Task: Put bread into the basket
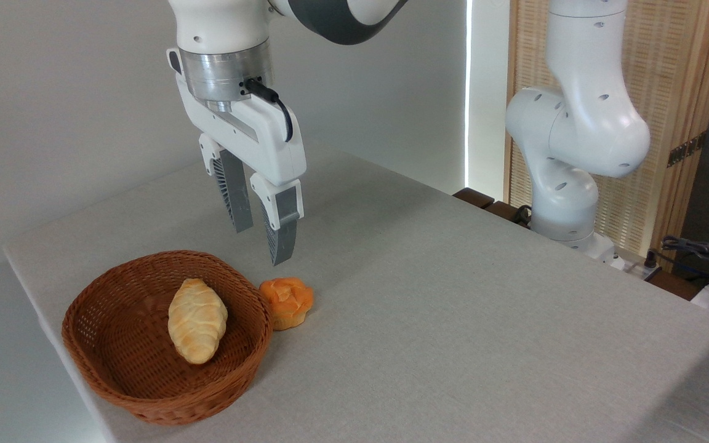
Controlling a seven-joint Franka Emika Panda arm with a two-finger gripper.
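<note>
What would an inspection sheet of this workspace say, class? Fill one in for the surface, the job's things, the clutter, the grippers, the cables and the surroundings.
Surface: table under a pale grey cloth, smooth and dry.
Job's things: orange bun on the cloth, outside the basket and against its right rim.
Clutter: pale croissant-like loaf lying in the basket.
Grippers: gripper above the bun, jaws apart, holding nothing.
Cables: black cable on the wrist; a bundle of cables off the table's far right edge.
Surroundings: robot base behind the table, slatted wooden screen, plain wall.
</note>
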